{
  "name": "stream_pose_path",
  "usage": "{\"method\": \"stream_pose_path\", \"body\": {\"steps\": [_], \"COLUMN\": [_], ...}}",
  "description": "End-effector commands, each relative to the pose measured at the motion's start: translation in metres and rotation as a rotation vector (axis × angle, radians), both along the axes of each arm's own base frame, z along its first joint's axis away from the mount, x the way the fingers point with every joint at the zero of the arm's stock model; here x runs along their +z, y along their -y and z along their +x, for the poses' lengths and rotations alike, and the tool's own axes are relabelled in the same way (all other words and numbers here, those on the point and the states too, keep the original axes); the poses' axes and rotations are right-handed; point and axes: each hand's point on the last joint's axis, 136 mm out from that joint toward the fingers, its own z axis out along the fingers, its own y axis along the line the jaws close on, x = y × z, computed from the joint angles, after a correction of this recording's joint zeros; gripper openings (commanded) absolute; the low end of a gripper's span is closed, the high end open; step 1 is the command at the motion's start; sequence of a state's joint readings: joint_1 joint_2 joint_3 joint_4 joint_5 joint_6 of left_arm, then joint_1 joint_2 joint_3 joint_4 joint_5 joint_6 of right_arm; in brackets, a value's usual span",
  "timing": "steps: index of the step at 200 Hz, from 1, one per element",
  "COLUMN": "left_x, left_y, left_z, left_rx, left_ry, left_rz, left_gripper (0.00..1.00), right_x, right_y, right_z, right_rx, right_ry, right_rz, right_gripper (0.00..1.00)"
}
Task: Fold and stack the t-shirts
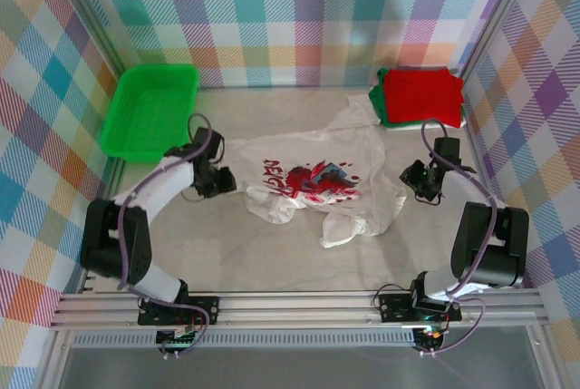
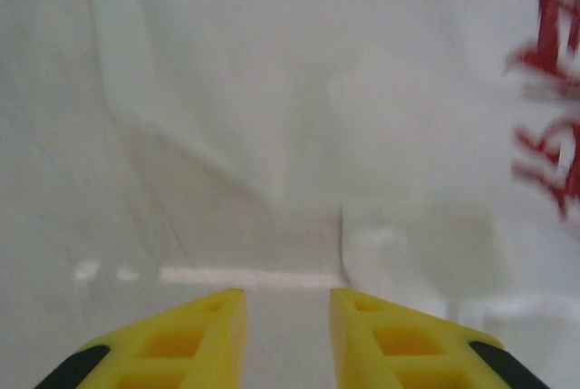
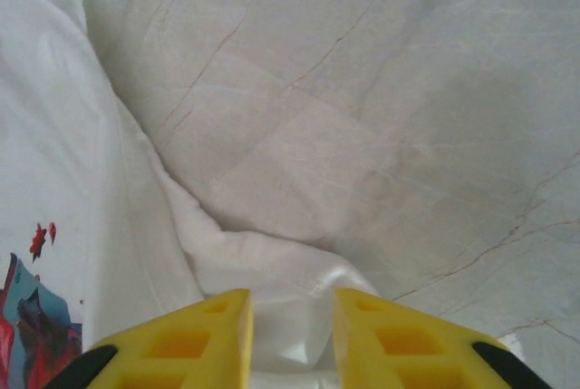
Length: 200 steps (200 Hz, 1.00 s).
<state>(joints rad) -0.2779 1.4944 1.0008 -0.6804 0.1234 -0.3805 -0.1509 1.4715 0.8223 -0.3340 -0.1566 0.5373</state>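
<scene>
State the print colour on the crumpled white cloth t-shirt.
The print is red with dark patches; clearest from top external.

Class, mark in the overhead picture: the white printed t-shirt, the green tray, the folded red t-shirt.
white printed t-shirt (image 1: 308, 180), top view, red print
green tray (image 1: 149, 115), top view, bare floor
folded red t-shirt (image 1: 421, 90), top view, upper face
</scene>
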Motion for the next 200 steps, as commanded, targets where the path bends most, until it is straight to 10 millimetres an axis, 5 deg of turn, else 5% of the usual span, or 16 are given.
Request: {"method": "stream_pose_path", "body": {"steps": [1, 48, 78, 136, 174, 185, 200], "left_x": [-0.004, -0.035, -0.044, -0.032, -0.007, -0.007, -0.019], "left_y": [0.019, 0.052, 0.069, 0.071, 0.057, 0.054, 0.052], "left_z": [-0.022, 0.002, 0.02, 0.025, 0.008, 0.001, -0.009], "left_rx": [0.012, -0.029, -0.076, -0.075, -0.085, -0.1, -0.106], "left_ry": [-0.005, 0.008, 0.008, 0.038, 0.04, 0.02, -0.023], "left_rz": [-0.068, -0.135, -0.139, -0.12, -0.077, -0.064, -0.057], "left_gripper": [0.31, 0.42, 0.43, 0.0, 0.0, 0.19, 0.27], "right_x": [0.039, 0.094, 0.103, 0.087, 0.082, 0.081, 0.078], "right_y": [-0.017, -0.06, -0.062, -0.062, -0.065, -0.065, -0.066], "right_z": [0.008, 0.004, -0.003, 0.001, 0.009, 0.011, 0.013], "right_rx": [0.068, 0.203, 0.195, 0.19, 0.202, 0.204, 0.206], "right_ry": [0.119, 0.397, 0.452, 0.395, 0.384, 0.384, 0.384], "right_rz": [0.01, -0.034, -0.051, -0.045, -0.037, -0.034, -0.028], "right_gripper": [0.42, 0.53, 0.56, 0.56, 0.57, 0.57, 0.57]}}
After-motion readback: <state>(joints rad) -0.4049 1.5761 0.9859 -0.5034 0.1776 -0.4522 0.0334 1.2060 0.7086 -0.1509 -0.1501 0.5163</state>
